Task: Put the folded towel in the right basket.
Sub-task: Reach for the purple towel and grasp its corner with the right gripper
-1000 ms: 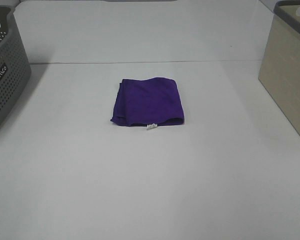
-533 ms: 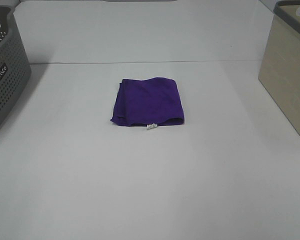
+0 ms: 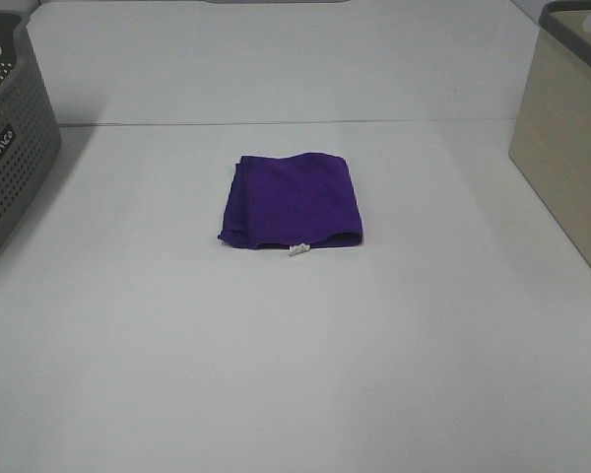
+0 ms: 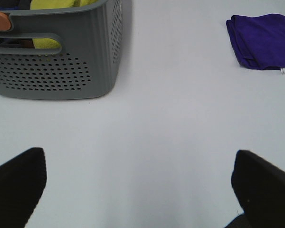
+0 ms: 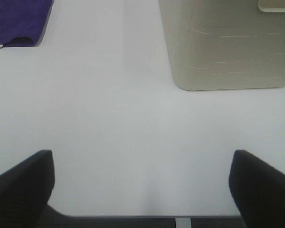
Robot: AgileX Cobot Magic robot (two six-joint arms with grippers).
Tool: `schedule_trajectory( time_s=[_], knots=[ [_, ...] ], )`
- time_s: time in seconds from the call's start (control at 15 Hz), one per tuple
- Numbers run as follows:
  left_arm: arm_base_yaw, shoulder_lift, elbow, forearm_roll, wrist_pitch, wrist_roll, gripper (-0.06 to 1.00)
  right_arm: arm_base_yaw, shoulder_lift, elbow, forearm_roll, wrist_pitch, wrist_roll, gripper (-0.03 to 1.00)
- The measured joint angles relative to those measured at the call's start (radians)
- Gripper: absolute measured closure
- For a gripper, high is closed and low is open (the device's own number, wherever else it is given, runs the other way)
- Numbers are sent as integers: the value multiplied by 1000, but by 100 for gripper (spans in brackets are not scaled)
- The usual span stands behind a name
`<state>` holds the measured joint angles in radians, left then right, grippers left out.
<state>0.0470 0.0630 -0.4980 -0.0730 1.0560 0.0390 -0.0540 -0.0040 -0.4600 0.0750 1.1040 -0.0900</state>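
A folded purple towel [image 3: 292, 201] with a small white tag lies flat in the middle of the white table. It also shows in the left wrist view [image 4: 263, 41] and at the edge of the right wrist view [image 5: 19, 21]. The beige right basket [image 3: 569, 138] stands at the table's right edge and shows in the right wrist view [image 5: 228, 45]. My left gripper [image 4: 140, 187] is open and empty, well short of the towel. My right gripper [image 5: 142, 187] is open and empty near the table's front edge. Neither gripper shows in the exterior high view.
A grey perforated basket [image 3: 10, 138] stands at the left edge; in the left wrist view [image 4: 57, 52] it holds yellow and orange items. The table's front edge [image 5: 147, 216] lies just under my right gripper.
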Motion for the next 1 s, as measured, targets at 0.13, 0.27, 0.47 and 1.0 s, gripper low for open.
schedule_trajectory(
  time_s=[0.13, 0.27, 0.47, 1.0],
  knots=[
    [0, 0, 0, 0, 0, 0, -5, 0, 0, 0, 0, 0, 0, 1],
    [0, 0, 0, 0, 0, 2, -5, 0, 0, 0, 0, 0, 0, 1],
    [0, 0, 0, 0, 0, 4, -5, 0, 0, 0, 0, 0, 0, 1],
    [0, 0, 0, 0, 0, 4, -5, 0, 0, 0, 0, 0, 0, 1]
  ],
)
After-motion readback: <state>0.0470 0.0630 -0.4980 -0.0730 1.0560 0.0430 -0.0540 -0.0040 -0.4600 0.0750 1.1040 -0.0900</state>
